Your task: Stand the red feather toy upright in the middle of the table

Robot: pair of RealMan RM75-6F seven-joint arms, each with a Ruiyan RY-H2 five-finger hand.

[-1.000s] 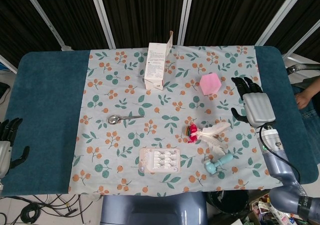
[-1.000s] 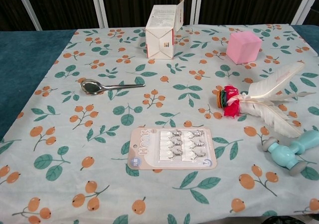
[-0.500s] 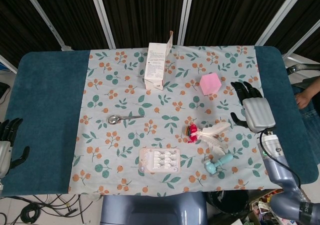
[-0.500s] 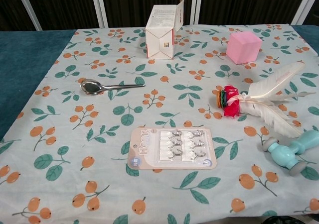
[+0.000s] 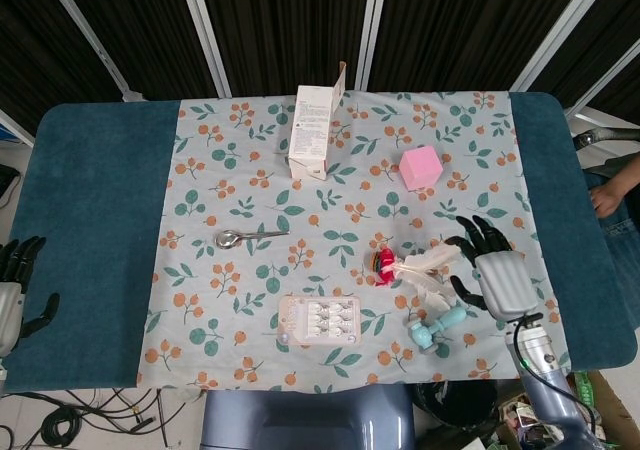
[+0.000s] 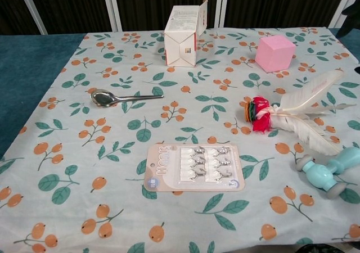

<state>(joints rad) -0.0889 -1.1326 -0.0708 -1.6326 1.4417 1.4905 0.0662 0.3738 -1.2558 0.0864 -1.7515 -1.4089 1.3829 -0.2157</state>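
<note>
Right hand (image 5: 497, 275): fingers spread, holding nothing, hovering just right of feather tips. Left hand (image 5: 12, 292): fingers apart, empty, at far left edge off the bench (image 5: 90, 190). Red feather toy (image 5: 410, 265): lying flat right of centre on floral cloth (image 5: 250, 200), red base pointing left, white feathers fanned right. Teal dumbbell-shaped toy (image 5: 437, 327): near side, just beside feathers. Pink cube (image 5: 421, 167): farther back. Card of clips (image 5: 319, 320): near centre. Spoon (image 5: 248, 237): left. Open carton (image 5: 315, 130): lying on its side, far centre.

Red feather toy (image 5: 410, 263) lies flat, white feathers pointing right.
</note>
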